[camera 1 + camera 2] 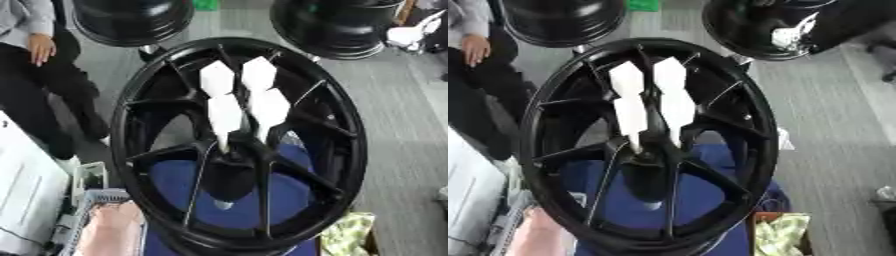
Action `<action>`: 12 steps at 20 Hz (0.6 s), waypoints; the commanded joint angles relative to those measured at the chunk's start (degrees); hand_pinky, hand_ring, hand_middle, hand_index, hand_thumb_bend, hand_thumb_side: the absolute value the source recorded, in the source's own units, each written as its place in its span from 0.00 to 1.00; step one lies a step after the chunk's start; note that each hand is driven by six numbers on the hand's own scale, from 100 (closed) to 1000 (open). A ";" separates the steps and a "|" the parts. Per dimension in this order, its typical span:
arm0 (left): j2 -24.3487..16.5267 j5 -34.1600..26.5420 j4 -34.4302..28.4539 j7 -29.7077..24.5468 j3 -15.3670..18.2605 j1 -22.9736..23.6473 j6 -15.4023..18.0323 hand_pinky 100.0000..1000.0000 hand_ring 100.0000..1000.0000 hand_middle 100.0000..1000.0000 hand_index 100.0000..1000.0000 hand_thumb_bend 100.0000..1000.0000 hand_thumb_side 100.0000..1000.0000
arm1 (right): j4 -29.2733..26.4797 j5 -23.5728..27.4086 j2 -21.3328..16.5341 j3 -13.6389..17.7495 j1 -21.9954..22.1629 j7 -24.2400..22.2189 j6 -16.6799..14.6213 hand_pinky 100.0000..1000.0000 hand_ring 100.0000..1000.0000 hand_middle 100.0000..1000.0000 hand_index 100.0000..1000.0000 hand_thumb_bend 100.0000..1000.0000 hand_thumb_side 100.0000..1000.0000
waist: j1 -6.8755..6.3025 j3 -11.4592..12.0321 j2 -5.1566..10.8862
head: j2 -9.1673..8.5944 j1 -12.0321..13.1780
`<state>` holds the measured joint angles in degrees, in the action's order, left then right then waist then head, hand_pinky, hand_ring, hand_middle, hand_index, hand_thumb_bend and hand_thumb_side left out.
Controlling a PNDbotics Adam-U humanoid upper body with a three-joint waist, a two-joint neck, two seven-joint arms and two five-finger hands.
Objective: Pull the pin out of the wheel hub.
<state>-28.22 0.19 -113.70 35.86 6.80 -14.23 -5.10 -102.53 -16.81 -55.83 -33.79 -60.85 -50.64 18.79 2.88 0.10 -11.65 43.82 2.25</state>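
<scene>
White pins (225, 116) stand out from the centre of the black wheel hub (241, 145), four of them, each with a broad faceted head and a thinner shaft that goes down into the hub's middle. They sit in two pairs: two heads are higher, toward twelve o'clock from the centre, and two are lower and closer to the centre, with their tips reaching the dark central bore (229, 175). The wheel hub fills the middle of both views, it is tilted, and its thin spokes (166, 152) run from the centre out to the wide rim. Through the spokes a blue surface (284, 195) shows under the wheel, mostly toward six o'clock. The right robot hand is visible at the top right in both views, open and holding nothing; the left hand is out of view. At eleven o'clock and at one o'clock from the wheel, two more black wheels (131, 20) lie on the grey floor (394, 100). At nine o'clock a person in dark trousers (35, 95) sits near the rim, not touching it. At five o'clock a yellow-green cloth (782, 234) lies just beside the rim, and at seven o'clock there is a pale basket (109, 220).
</scene>
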 commanded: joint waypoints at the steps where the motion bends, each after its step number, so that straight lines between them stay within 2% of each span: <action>1: -1.79 0.01 -0.90 -0.23 0.00 -0.65 0.01 0.55 1.00 0.70 0.71 0.47 0.66 | 3.93 0.46 2.18 -1.89 -2.43 -1.32 -1.19 0.89 0.88 0.85 0.91 0.00 0.65 | 0.37 -0.05 1.59 | 0.30 -0.44; 5: -1.72 -0.04 -0.90 -0.33 -0.07 -0.72 -0.02 0.55 1.00 0.70 0.71 0.47 0.66 | 7.35 1.07 5.55 -3.86 -4.66 -1.33 -3.67 0.89 0.88 0.86 0.91 0.00 0.62 | 0.24 -0.05 1.67 | 0.30 -0.79; 12: -1.57 -0.18 -0.90 -0.51 -0.20 -0.95 -0.06 0.55 1.00 0.70 0.71 0.47 0.66 | 12.54 -0.89 9.76 -4.71 -6.52 -1.33 -6.67 0.89 0.88 0.86 0.92 0.00 0.54 | 0.04 0.24 1.48 | 0.30 -1.44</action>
<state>-28.22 -0.04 -113.70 35.56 6.46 -14.55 -5.29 -90.81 -17.10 -45.78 -39.00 -66.08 -51.66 12.45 2.88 0.38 -11.65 43.82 1.03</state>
